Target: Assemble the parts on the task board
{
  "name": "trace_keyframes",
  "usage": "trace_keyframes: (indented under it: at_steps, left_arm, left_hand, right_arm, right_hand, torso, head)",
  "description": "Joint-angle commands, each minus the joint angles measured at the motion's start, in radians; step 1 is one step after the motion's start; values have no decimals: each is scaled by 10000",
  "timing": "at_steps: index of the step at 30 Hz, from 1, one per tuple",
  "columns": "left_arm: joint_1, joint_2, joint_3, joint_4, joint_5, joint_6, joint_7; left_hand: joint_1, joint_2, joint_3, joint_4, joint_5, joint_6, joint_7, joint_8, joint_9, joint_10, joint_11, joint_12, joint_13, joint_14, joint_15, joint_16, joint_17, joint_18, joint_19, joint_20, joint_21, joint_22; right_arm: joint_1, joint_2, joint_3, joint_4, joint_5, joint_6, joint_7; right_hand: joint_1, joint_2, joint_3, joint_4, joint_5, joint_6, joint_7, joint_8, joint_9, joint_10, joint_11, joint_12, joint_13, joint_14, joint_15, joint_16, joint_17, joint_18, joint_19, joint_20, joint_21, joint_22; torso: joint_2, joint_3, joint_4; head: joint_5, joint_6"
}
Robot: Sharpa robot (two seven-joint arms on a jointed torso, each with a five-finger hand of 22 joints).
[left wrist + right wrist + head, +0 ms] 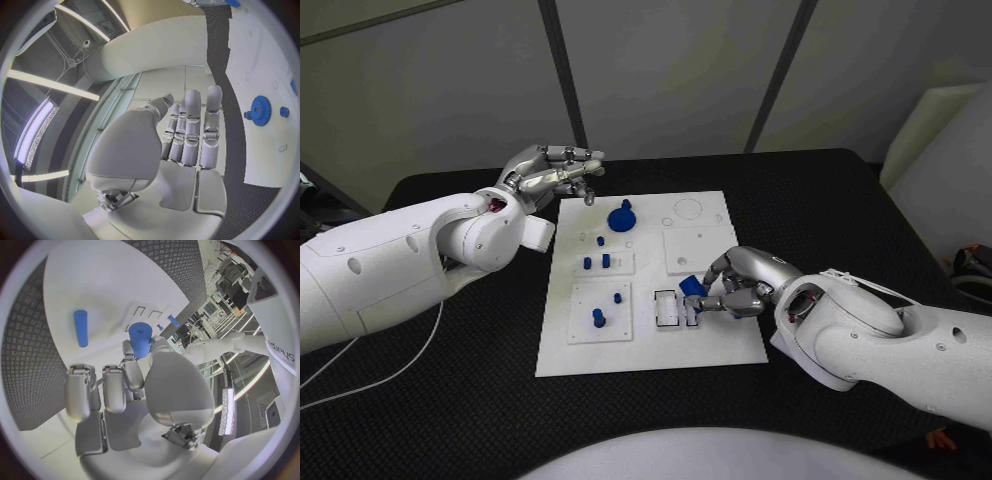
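Observation:
The white task board (689,345) lies mid-table. My right hand (744,285) hovers over its near right part and pinches a blue cylindrical part (691,287) (140,338) between thumb and finger, just above a white slotted block (669,310). My left hand (554,172) floats at the board's far left corner with nothing in it; its fingers (194,125) are stretched out side by side. A blue gear (625,215) (259,110) stands on the board's far part, close to the left hand. A blue peg (81,328) lies on the board (94,285) beyond the right hand.
Several small blue pegs stand in the white plates on the board's left side: two (596,263) in the middle plate, a larger one (599,318) in the near plate. Black table (473,400) surrounds the board; a white panel (942,150) leans at the far right.

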Motion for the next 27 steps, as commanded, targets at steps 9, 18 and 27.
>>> trace_keyframes:
  at_steps: [9, 18, 27]
  left_arm:
    - [12, -11, 7, 47, 29, 123, 53]
    - [13, -28, 7, 73, 29, 123, 47]
    - [14, -22, 7, 74, 29, 133, 34]
  left_hand:
    - [-37, 58, -70, 15, 26, 12, 41, 64, -17, -97, 7, 59, -10, -52, -14, -33, -21, 502, -54, 33, -50, -20]
    - [-83, 75, -90, 51, 26, 6, 43, 67, -18, -108, 11, 64, -12, -53, -8, -29, -30, 501, -51, 39, -67, -36]
    - [-96, 82, -95, 62, 28, 5, 42, 68, -18, -111, 10, 67, -12, -53, -7, -28, -34, 501, -49, 41, -73, -43]
  right_arm:
    - [13, 528, 3, -319, 883, 540, 308]
    - [13, 716, 3, -458, 934, 725, 153]
    - [13, 883, 3, -618, 1002, 819, 94]
  right_hand:
    - [-474, 217, -242, 8, -271, 360, -243, 107, 457, 143, -56, 76, 105, 588, -113, 80, 180, -183, 473, -89, 76, 1979]
    - [-789, 319, -431, 5, -476, 385, -284, 151, 617, 168, -92, 13, 94, 594, -146, 93, 208, -186, 481, -123, 83, 1992]
    - [-802, 328, -442, 3, -501, 389, -287, 156, 631, 168, -96, 6, 91, 595, -148, 95, 212, -188, 487, -125, 89, 1999]
  torso:
    - [1, -6, 3]
    - [2, -3, -15]
    - [6, 2, -18]
  head:
    - [58, -23]
    - [70, -31]
    - [71, -38]
